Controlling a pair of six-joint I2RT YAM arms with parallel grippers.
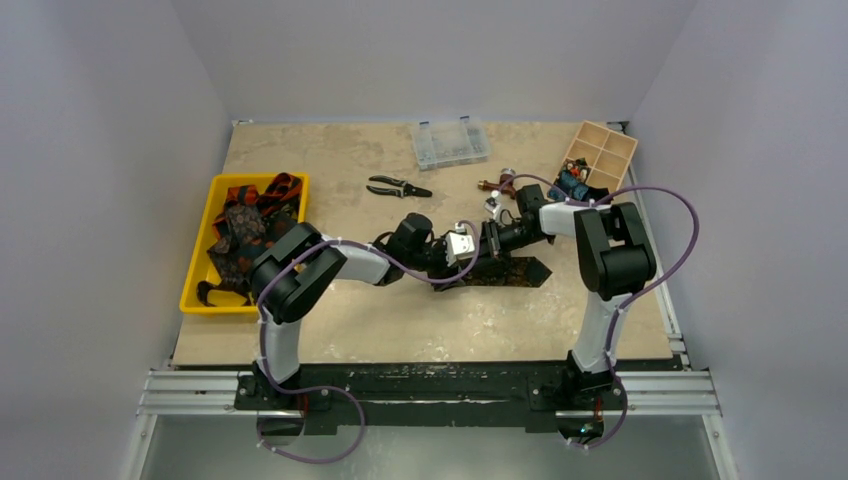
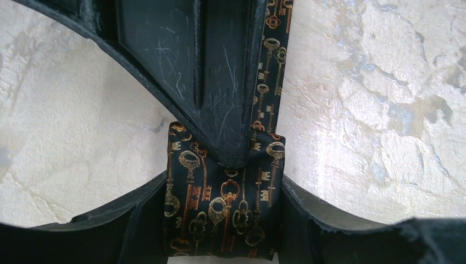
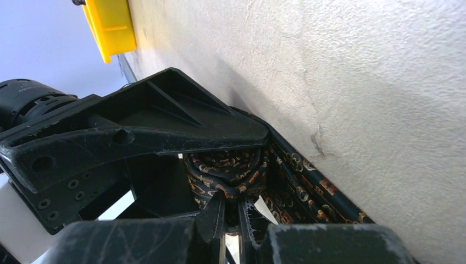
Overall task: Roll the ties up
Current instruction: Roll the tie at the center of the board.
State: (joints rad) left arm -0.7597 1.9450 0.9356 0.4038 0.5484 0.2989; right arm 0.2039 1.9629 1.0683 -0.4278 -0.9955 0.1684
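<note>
A dark tie [image 1: 515, 272] printed with gold and orange keys lies at mid-table, one end wound into a roll [image 2: 220, 209]. Its loose strip [image 2: 272, 55] runs away across the table. My left gripper [image 2: 222, 217] straddles the roll, a finger against each side, with no gap showing. My right gripper [image 3: 240, 201] meets it from the right, jaws shut on the rim of the roll [image 3: 225, 168]. One right finger [image 2: 220, 110] crosses over the roll in the left wrist view. Both grippers meet over the tie [image 1: 470, 248]. More ties [image 1: 245, 225] are heaped in the yellow tray [image 1: 197, 250].
Black-handled pliers [image 1: 398, 187] lie behind the grippers. A clear plastic box [image 1: 450, 143] sits at the back. A wooden compartment box [image 1: 600, 155] with small parts stands at the back right. The tray's corner [image 3: 112, 25] shows in the right wrist view.
</note>
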